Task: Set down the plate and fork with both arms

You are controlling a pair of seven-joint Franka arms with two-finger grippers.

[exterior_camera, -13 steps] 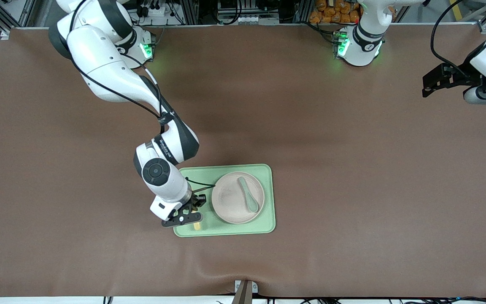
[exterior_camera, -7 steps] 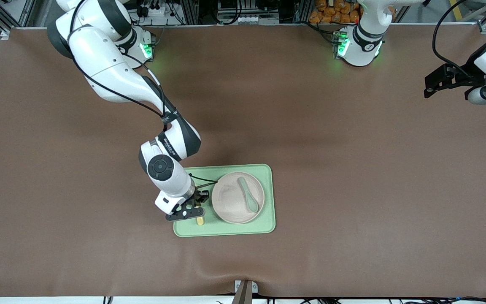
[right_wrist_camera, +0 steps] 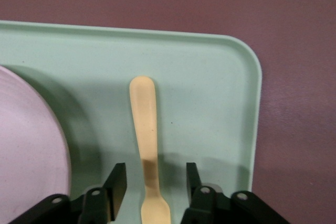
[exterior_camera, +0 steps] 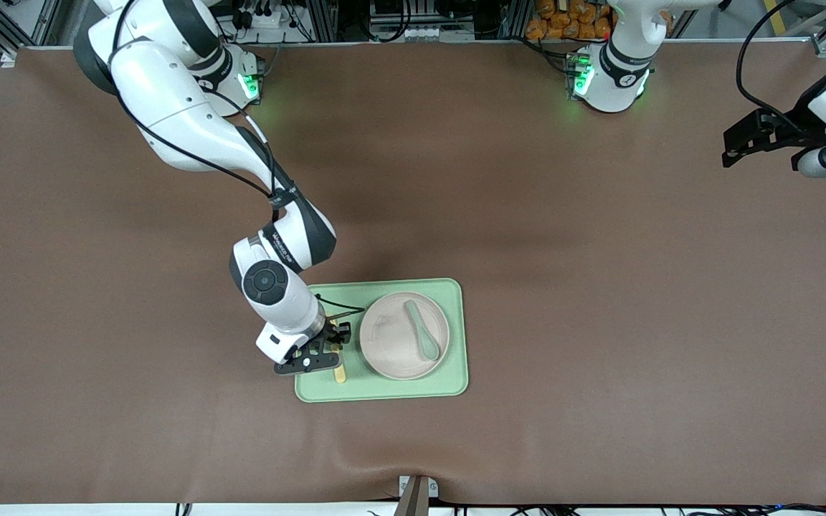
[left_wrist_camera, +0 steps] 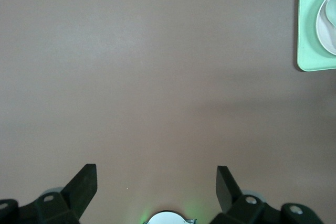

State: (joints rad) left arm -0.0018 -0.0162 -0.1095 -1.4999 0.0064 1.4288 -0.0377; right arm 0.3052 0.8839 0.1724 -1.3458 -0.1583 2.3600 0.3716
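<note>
The pale-yellow fork lies flat on the green tray, beside the cream plate. My right gripper is low over the fork, open, its fingers standing apart on either side of the handle. In the front view the right gripper covers most of the fork, at the tray's end toward the right arm. The plate sits on the tray. My left gripper waits open above bare table at the left arm's end.
A grey-green spoon lies in the plate. The tray sits on a brown mat that covers the table. The left wrist view shows a corner of the tray with the plate on it.
My right gripper has opened and let go of the fork, which now rests on the tray. The left arm has barely shifted.
</note>
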